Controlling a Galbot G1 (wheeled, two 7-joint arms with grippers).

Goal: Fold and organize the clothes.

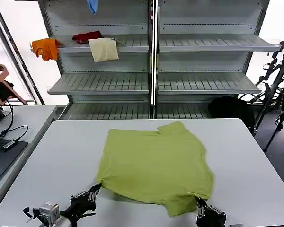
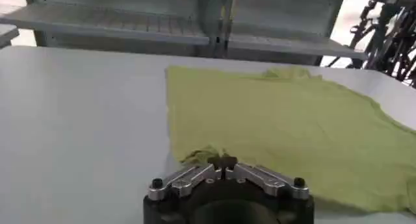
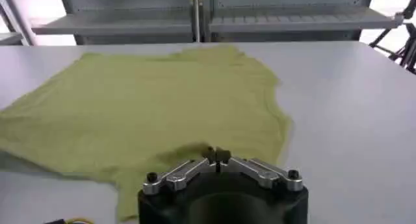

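Both grippers, left (image 2: 225,160) and right (image 3: 218,156), pinch T-shirt (image 1: 156,163) corners.

T-shirt (image 1: 156,165) on table (image 1: 61,156), shelves (image 1: 154,61) behind

t-shirt (image 1: 156,165) thin matt cloth; table (image 1: 61,156) smooth matt; left tool (image 2: 224,161) brushed metal fingers.
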